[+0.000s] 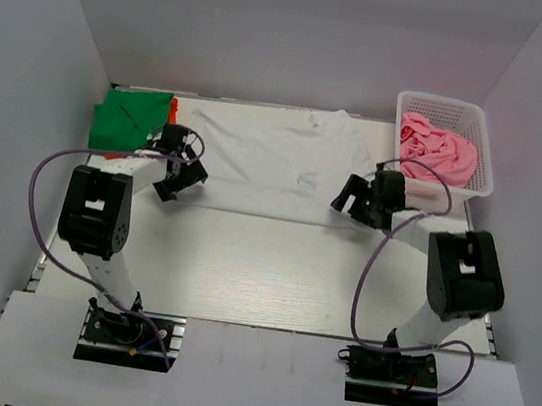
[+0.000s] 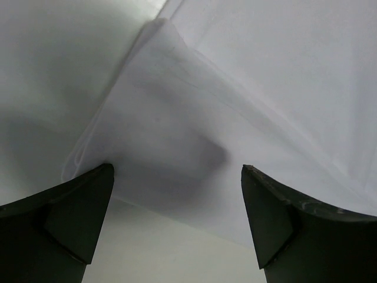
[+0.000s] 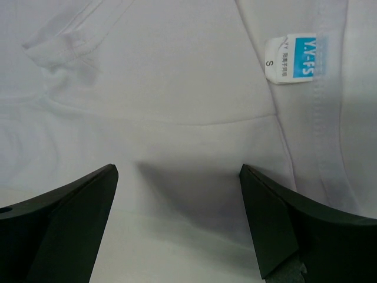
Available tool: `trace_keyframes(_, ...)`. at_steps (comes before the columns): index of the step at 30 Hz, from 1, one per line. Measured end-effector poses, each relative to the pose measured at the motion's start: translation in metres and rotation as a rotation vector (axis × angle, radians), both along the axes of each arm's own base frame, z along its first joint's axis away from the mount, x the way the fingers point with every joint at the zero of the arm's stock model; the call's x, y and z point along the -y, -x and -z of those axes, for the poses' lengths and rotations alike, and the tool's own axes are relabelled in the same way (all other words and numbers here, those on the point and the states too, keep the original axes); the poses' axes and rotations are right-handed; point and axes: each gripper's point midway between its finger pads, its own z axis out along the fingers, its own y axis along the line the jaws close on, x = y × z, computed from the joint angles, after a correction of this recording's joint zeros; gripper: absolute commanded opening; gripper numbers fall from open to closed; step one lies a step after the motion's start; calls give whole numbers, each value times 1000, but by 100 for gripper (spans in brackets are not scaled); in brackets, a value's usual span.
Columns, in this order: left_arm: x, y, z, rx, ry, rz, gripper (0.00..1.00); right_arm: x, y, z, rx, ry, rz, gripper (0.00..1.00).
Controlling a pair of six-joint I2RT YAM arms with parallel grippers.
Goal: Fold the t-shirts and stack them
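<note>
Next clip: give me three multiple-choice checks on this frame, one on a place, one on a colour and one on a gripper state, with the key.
1. Where is the pink t-shirt?
A. spread flat mid-table
B. in the white basket at the far right
C. at the table's near edge

2. What colour is the spread-out t-shirt ahead of both arms?
A. green
B. orange
C. white

3. How do the left gripper and right gripper stand?
A. both open
B. both shut on cloth
C. one open, one shut

Key: B, it lies bunched inside the lattice walls; C, plain white cloth with a blue neck label; A, each wrist view shows fingers wide apart above the cloth.
</note>
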Motion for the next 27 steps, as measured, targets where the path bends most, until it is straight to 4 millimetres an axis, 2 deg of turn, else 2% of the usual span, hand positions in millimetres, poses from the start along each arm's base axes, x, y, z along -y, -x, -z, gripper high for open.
trace_keyframes(3, -5, 43, 2, -21, 5, -19, 100, 6, 47, 0, -34, -24, 9, 91)
trace_keyframes(9, 2, 125, 3, -32, 81, -24, 100, 16, 132, 0, -91, -46, -24, 91)
trace_keyframes(12, 6, 162, -1, -43, 122, -21, 100, 19, 158, -9, -97, -40, -55, 91)
trace_keyframes(14, 6, 178, -7, -50, 129, -24, 100, 18, 161, -23, -57, -42, -76, 91)
trace_keyframes(16, 6, 176, -25, 6, 136, -22, 100, 17, 159, -40, -3, -45, -97, 91)
trace_keyframes(18, 7, 163, -48, 92, 141, -11, 100, 15, 150, -60, 59, -50, -111, 91)
trace_keyframes(23, 9, 107, -110, 275, 116, 30, 100, 5, 116, -101, 140, -49, -136, 91)
trace_keyframes(25, 6, 79, -124, 299, 83, 30, 100, 0, 99, -113, 161, -50, -141, 91)
trace_keyframes(27, 2, 52, -128, 304, 49, 24, 100, -4, 85, -118, 171, -53, -142, 91)
